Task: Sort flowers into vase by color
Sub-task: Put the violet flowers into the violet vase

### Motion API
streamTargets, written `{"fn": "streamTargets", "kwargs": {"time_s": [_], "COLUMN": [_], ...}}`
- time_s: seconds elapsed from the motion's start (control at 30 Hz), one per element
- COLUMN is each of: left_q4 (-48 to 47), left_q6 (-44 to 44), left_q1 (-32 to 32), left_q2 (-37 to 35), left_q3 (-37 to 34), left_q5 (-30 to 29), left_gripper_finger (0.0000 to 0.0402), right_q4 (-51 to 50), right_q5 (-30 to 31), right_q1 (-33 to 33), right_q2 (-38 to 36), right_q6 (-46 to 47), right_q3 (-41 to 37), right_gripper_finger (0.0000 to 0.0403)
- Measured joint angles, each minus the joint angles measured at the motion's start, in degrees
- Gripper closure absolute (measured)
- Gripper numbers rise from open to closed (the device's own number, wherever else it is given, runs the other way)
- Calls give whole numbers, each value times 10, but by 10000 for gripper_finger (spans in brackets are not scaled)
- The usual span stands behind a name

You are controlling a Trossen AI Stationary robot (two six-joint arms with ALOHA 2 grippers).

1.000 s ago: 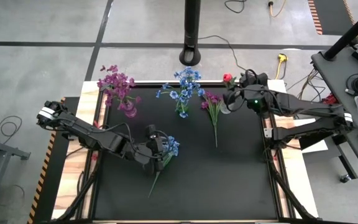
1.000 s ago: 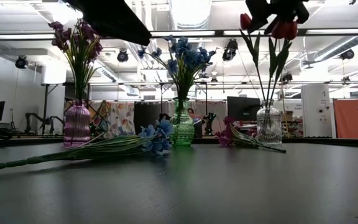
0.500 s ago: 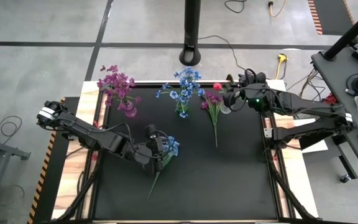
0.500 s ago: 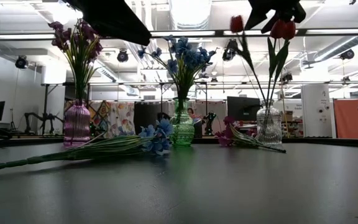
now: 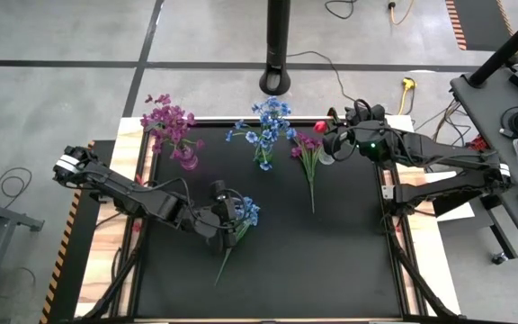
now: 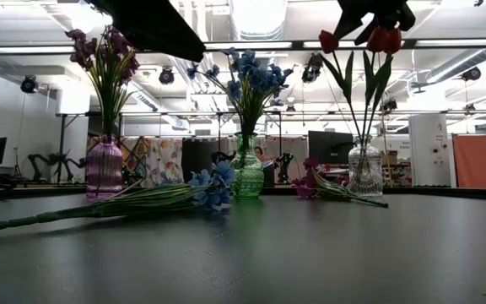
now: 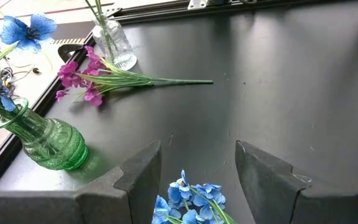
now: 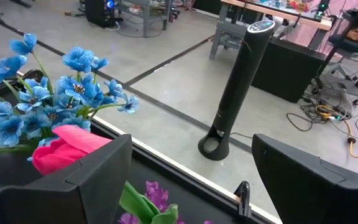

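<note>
Three vases stand along the table's far edge. A purple vase (image 6: 104, 169) holds purple blooms, a green vase (image 6: 247, 173) holds blue blooms, and a clear vase (image 6: 364, 173) holds red buds (image 6: 382, 38) by their stems. A blue flower (image 5: 245, 216) lies flat on the black mat. My left gripper (image 7: 197, 162) hovers open above its bloom (image 7: 191, 202), one finger to each side. A purple flower (image 5: 310, 160) lies on the mat near the clear vase. My right gripper (image 8: 188, 168) stands open, high over the clear vase, beside one red bud (image 8: 67, 146).
A black pole with a round foot (image 5: 277, 81) stands on the floor beyond the far edge. The near half of the mat (image 5: 313, 261) holds only the blue flower's stem (image 5: 225, 265). Cables and a dark stand (image 5: 511, 99) lie to the table's right.
One red bud in the clear vase has swung away from my right gripper toward the table's left, then drifted partway back. Its stem stays in the vase. The left arm and the flowers on the mat have kept still.
</note>
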Motion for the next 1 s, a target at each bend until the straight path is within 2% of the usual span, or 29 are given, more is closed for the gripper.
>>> {"fn": "streamTargets", "kwargs": {"time_s": [0.27, 0.53, 0.67, 0.8, 1.0], "left_q4": [-11, -100, -162, -179, -179], "left_q6": [-2, -59, -91, -96, -96], "left_q1": [-1, -7, -15, -18, -18], "left_q2": [0, -19, -20, -19, -18], "left_q3": [0, 3, 18, 24, 27], "left_q5": [1, 3, 3, 3, 3], "left_gripper_finger": [214, 214, 214, 214, 214], "right_q4": [-5, -15, -13, -12, -22], "right_q5": [-2, -48, -116, -210, -242], "right_q1": [1, 13, 37, 67, 126], "right_q2": [0, 0, 0, 2, 21], "right_q6": [-8, -6, 2, 28, 77], "right_q3": [30, 79, 98, 107, 107], "right_gripper_finger": [78, 76, 76, 76, 76]}}
